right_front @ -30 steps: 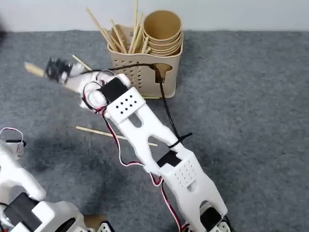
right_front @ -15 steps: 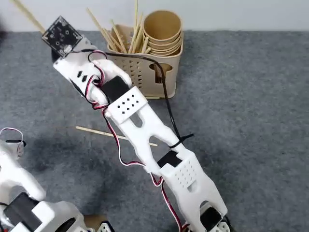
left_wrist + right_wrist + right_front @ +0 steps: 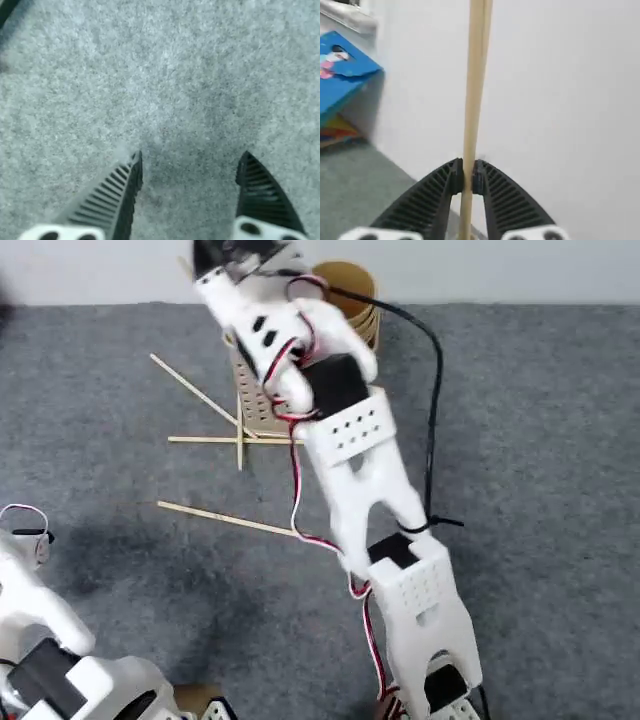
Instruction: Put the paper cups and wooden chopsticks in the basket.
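My right gripper is shut on a wooden chopstick that runs straight out past its tips toward a white wall. In the high view the right arm stretches up the table, its wrist raised over the tan basket at the back. A stack of paper cups sits in the basket behind the wrist. Several chopsticks lie on the grey carpet left of the basket: a diagonal one, a level one, and one nearer the front. My left gripper hangs open over bare carpet.
The left arm's base sits at the front left corner. The white wall runs along the back just behind the basket. A blue box stands by the wall in the right wrist view.
The right arm swung from left of the basket up and over it, carrying the chopstick. The chopsticks on the carpet beside the basket came into sight. The left arm stayed still.
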You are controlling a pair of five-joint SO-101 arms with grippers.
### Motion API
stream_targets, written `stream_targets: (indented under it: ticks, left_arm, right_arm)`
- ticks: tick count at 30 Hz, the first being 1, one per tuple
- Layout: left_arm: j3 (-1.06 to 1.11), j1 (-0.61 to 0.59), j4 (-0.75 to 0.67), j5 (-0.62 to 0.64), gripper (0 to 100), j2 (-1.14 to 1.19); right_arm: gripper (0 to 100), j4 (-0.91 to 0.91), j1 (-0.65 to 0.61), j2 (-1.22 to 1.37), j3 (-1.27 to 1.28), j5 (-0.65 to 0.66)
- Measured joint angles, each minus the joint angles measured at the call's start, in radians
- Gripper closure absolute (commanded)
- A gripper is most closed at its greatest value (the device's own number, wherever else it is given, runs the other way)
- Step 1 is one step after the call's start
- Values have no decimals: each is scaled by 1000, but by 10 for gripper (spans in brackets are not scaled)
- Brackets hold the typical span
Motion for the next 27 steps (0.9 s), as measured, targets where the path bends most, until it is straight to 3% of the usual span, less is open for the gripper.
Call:
stream_targets:
  ticks: [3,12,27]
  left_arm:
    - [0,0,0,0,710,0]
    - [0,0,0,0,710,0]
    - [0,0,0,0,710,0]
  right_arm:
    - [990,0,21,31,-37,-28]
    - [990,0,54,275,-226,-324]
    - [989,-81,103,377,-235,-359]
